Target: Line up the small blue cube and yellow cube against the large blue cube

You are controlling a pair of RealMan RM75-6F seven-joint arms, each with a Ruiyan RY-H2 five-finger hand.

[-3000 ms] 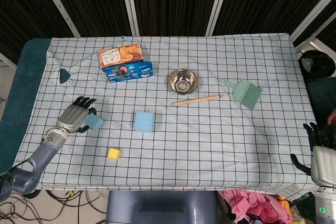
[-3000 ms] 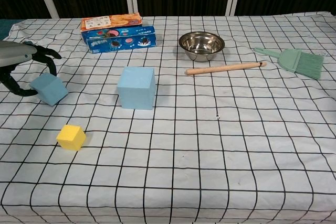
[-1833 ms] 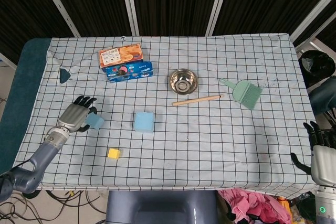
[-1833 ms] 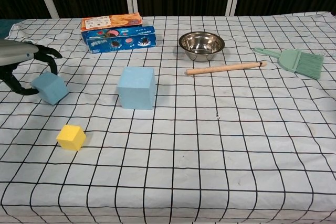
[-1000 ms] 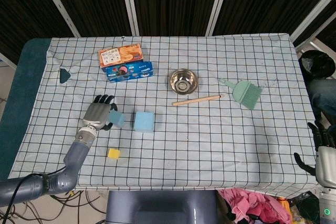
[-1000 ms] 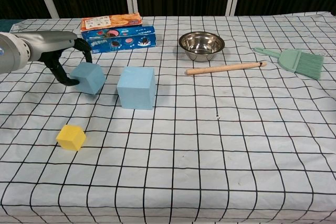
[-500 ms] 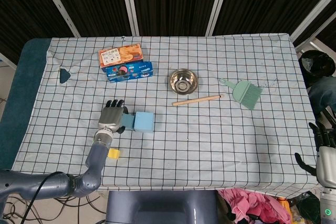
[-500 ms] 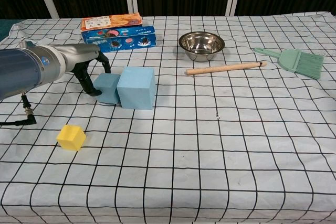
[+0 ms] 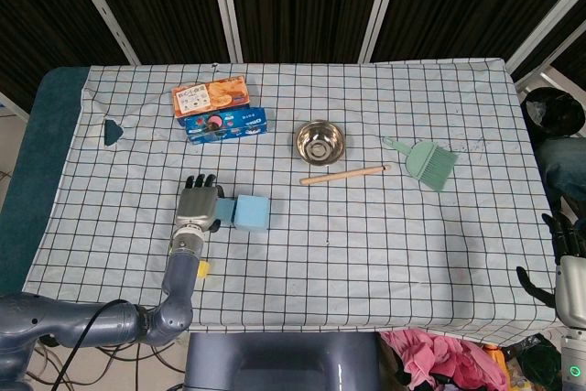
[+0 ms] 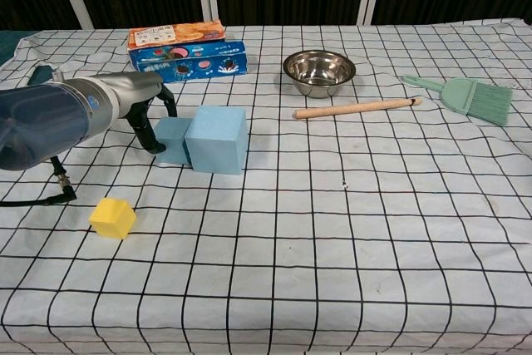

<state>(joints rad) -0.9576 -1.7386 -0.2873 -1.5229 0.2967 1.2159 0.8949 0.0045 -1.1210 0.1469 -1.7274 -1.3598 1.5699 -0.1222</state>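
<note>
The large blue cube [image 9: 252, 213] [image 10: 218, 139] stands left of the table's middle. The small blue cube [image 9: 225, 212] [image 10: 174, 140] sits on the cloth, touching the large cube's left face. My left hand [image 9: 197, 202] [image 10: 146, 104] grips the small cube, thumb on its left side and fingers curled over its back. The yellow cube [image 10: 112, 217] lies alone nearer the front edge; in the head view my left forearm covers part of the yellow cube [image 9: 202, 269]. My right hand [image 9: 569, 267] hangs beyond the table's right front corner, fingers apart and empty.
Two biscuit boxes [image 10: 184, 50] lie stacked at the back left. A steel bowl [image 10: 319, 71], a wooden stick [image 10: 356, 109] and a green brush [image 10: 467, 98] sit at the back right. A checked cloth [image 10: 349, 239] covers the table.
My left hand carried the small blue cube rightward from the left side and set it against the large cube. Since half a second ago it has barely shifted. The right hand stays put.
</note>
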